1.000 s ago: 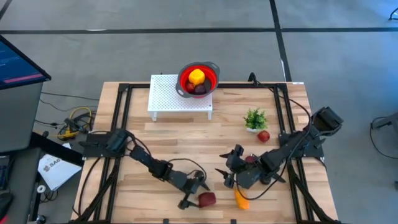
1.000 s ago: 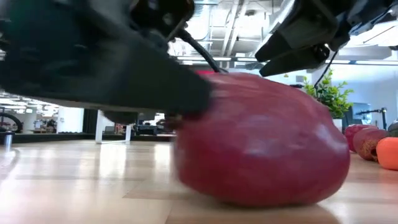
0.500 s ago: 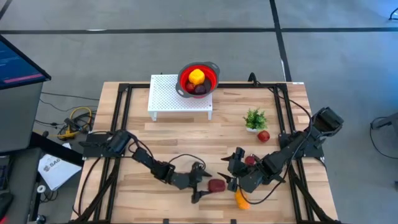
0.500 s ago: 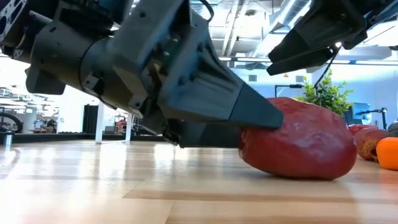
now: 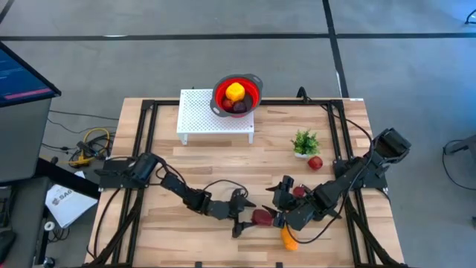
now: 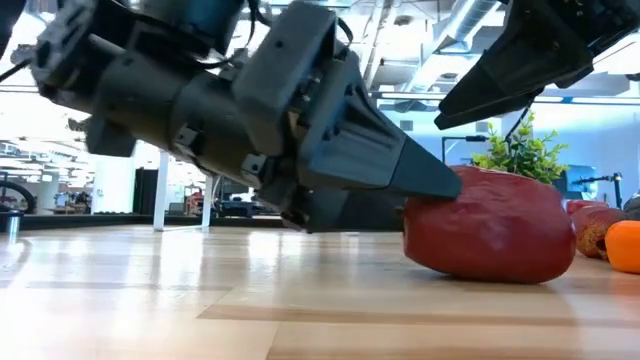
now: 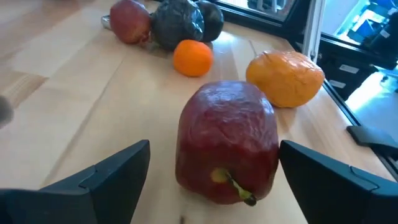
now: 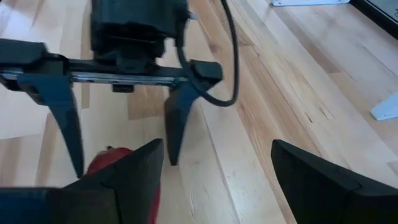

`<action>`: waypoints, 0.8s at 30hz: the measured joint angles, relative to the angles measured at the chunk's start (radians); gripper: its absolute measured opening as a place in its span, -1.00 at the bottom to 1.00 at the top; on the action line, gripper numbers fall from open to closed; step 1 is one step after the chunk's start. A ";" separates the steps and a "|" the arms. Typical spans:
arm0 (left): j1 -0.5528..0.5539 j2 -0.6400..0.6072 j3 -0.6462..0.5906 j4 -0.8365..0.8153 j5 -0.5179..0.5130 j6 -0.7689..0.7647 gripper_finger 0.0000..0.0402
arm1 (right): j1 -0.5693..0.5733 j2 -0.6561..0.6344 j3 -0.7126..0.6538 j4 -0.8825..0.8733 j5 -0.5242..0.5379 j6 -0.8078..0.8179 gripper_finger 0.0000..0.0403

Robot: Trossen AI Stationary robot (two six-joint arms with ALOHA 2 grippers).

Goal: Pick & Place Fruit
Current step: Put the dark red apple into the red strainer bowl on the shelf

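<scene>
Now the left pincer (image 7: pixel 211 171), fingers spread and gripping nothing, has slid toward one o'clock along the counter (image 5: pixel 186 164), nudging the red apple (image 7: pixel 227 146) up against the released right pincer (image 5: pixel 279 202), so no grasp is made yet.

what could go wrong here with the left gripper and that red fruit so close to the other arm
1. The left gripper is open around the dark red fruit lying on the table; its rounded sides could slip out when the fingers close.
2. The right gripper sits open right beside that fruit, so the two arms could collide.
3. The orange fruit lies just past it and might get knocked.
</scene>
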 joint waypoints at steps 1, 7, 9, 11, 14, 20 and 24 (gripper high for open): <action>0.007 0.000 0.000 0.001 0.020 0.008 0.77 | 0.000 0.000 0.000 0.000 0.000 0.000 0.45; 0.025 0.000 0.024 0.002 0.041 0.067 0.86 | 0.000 0.000 0.000 0.000 0.000 0.000 0.45; 0.024 0.000 0.037 0.002 0.041 0.118 0.85 | 0.000 0.000 0.000 0.000 0.000 0.004 0.45; 0.024 0.000 0.048 0.000 0.041 0.161 0.83 | 0.000 0.000 0.000 0.000 0.001 0.004 0.45; 0.025 0.000 0.055 -0.004 0.041 0.190 0.77 | 0.000 0.000 0.000 0.000 0.001 0.005 0.45; 0.027 0.000 0.055 -0.010 0.052 0.211 0.67 | 0.000 0.000 0.000 0.000 0.001 0.005 0.45; 0.040 0.009 0.057 -0.006 0.086 0.226 0.70 | 0.000 0.000 0.000 0.000 0.002 0.005 0.45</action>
